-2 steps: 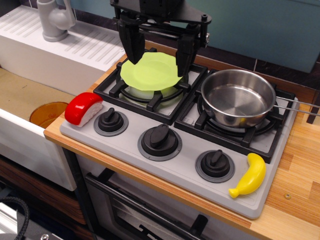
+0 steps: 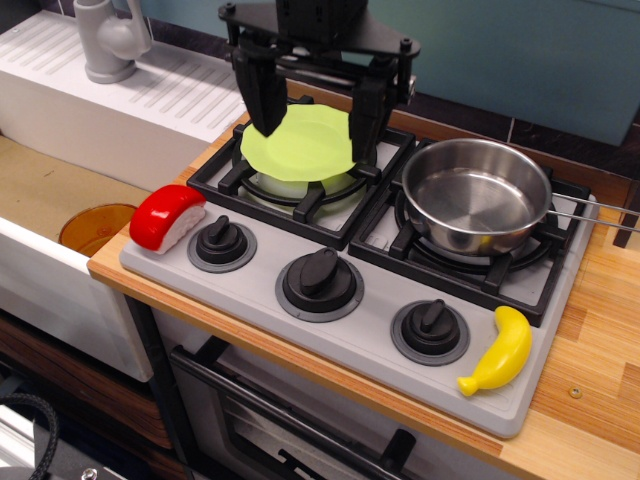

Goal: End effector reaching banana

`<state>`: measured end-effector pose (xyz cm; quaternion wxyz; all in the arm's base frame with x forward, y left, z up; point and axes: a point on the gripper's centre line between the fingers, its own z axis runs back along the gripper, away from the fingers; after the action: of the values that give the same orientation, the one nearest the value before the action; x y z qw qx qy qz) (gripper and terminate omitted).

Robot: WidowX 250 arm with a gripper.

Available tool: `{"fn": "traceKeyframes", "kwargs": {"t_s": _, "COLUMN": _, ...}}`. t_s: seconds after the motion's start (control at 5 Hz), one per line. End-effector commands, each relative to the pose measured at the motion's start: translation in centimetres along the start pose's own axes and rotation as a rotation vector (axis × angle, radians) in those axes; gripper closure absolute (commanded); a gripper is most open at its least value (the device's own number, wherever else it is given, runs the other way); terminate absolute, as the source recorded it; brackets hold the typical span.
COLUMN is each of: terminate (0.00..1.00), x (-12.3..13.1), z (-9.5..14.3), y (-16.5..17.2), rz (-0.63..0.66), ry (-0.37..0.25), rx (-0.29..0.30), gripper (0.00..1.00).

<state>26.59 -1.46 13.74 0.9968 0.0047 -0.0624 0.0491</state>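
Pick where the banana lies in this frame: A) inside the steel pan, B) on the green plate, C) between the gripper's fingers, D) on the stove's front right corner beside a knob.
D: the banana rests on the stove's front right corner, beside the right-hand knob.

A yellow banana point(image 2: 500, 352) is gleaming on the grey stove point(image 2: 380, 355), a lime-green plate point(image 2: 300, 140) is glowing beneath the black end effector point(image 2: 312, 125), beside red-and-white sushi point(image 2: 165, 217).

Three knobs point(image 2: 320, 283) — one banana point(image 2: 499, 352)
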Motion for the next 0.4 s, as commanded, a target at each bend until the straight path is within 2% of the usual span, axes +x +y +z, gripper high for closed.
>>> {"fn": "traceKeyframes", "kwargs": {"t_s": 0.0, "terminate": 0.00, "x": -0.8, "z": 0.1, "y": -4.3, "rz": 0.064, "ry": -0.020, "rx": -0.001, "gripper": 0.00}}
{"fn": "traceKeyframes", "kwargs": {"t_s": 0.2, "terminate": 0.00, "x": -1.7, "z": 0.0, "y": -6.3, "rz": 0.092, "ry": -0.036, "rx": 0.002, "gripper": 0.00}}
